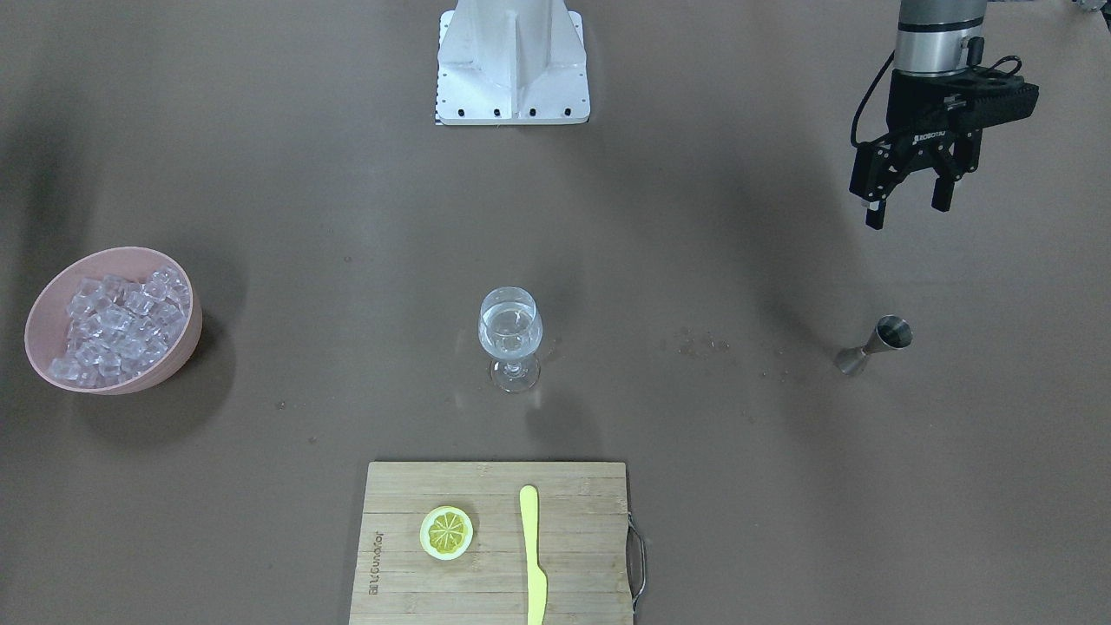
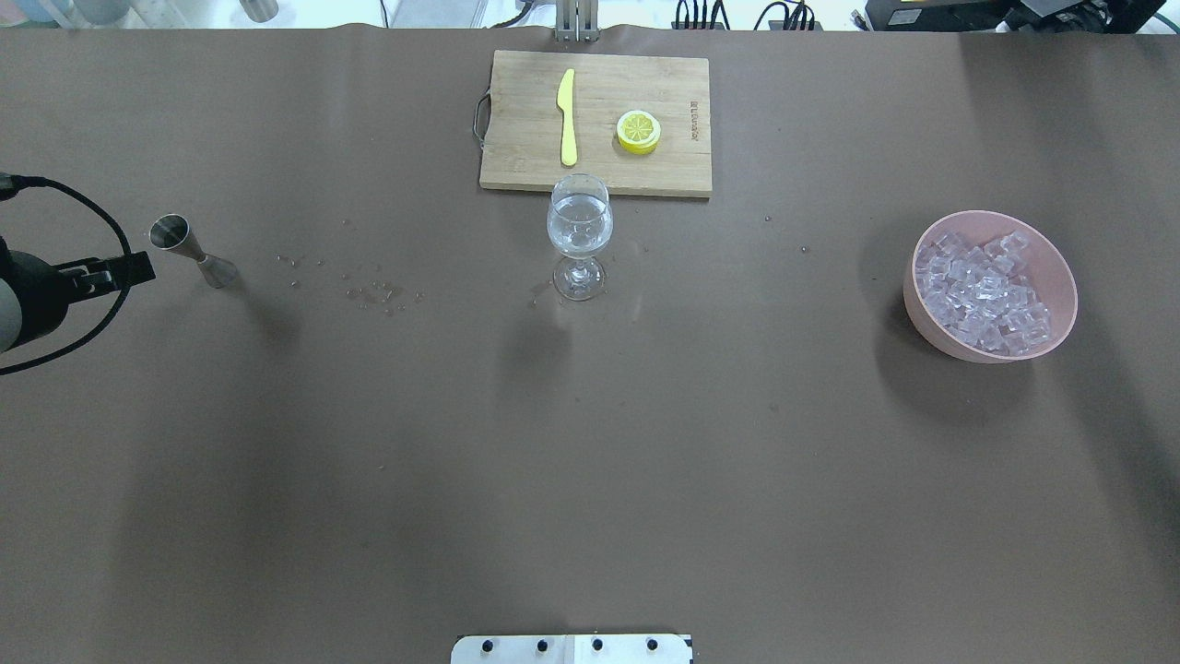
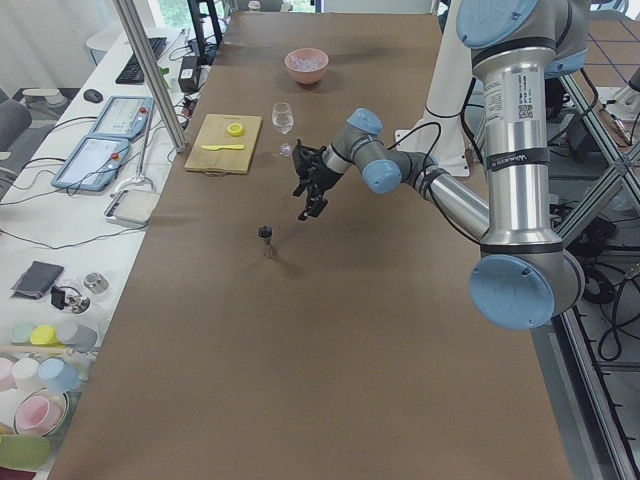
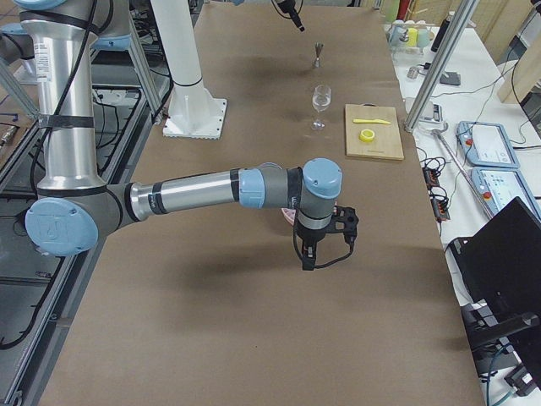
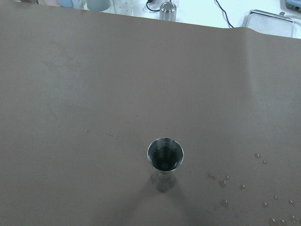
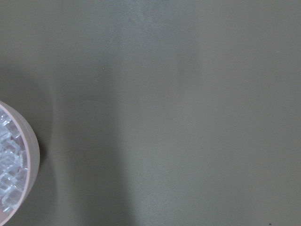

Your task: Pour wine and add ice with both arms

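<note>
A stemmed wine glass [image 1: 510,337] stands mid-table and holds a little clear wine [image 2: 578,231]. A steel jigger [image 1: 877,344] stands upright on the robot's left side and shows from above in the left wrist view [image 5: 165,157]. My left gripper [image 1: 909,208] hangs open and empty above the table, on the robot's side of the jigger and apart from it. Ice cubes [image 1: 121,323] are heaped in a pink bowl [image 2: 1056,267] on the robot's right side. My right gripper [image 4: 314,252] hovers near that bowl. It shows only in the side view, and it is open.
A wooden cutting board [image 1: 573,529] at the table's far edge carries a lemon slice [image 1: 446,532] and a yellow knife [image 1: 533,555]. Water droplets [image 2: 373,293] lie between jigger and glass. The white pedestal [image 1: 512,65] stands at the robot's side.
</note>
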